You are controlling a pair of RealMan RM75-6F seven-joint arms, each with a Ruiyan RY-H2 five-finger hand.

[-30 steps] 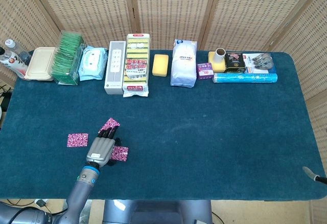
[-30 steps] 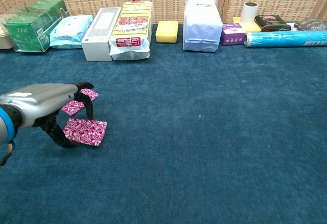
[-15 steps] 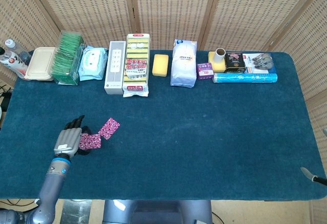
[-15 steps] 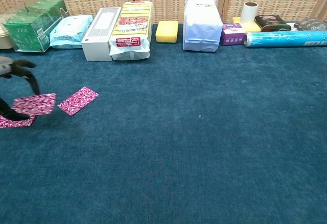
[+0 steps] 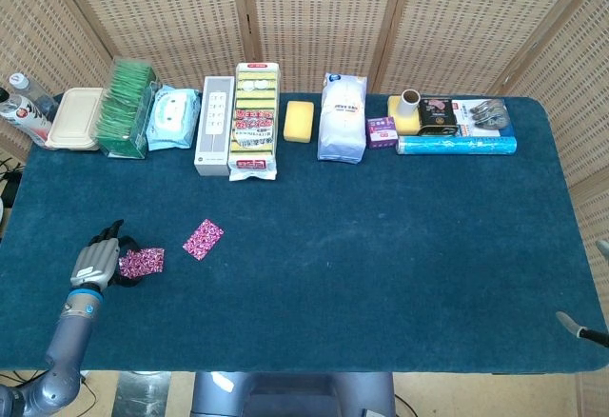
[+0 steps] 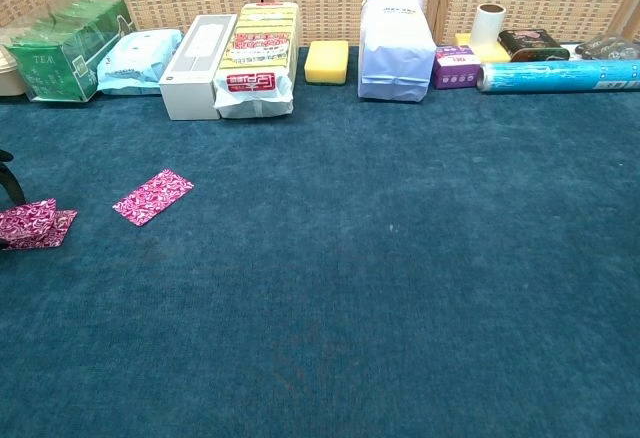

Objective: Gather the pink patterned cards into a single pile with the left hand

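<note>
My left hand is at the table's front left and pinches the left edge of a pink patterned card. In the chest view that card lies low over a second pink card, and only a dark finger shows at the left edge. A third pink card lies flat by itself to the right, also in the chest view. Of my right hand only a grey tip shows at the far right table edge.
Along the back edge stand a green tea box, a wipes pack, a white box, a yellow packet, a sponge, a white bag and a blue roll.
My left hand has carried one pink card from the table's middle left over to the card at the far left. The lone card to the right has not moved.
</note>
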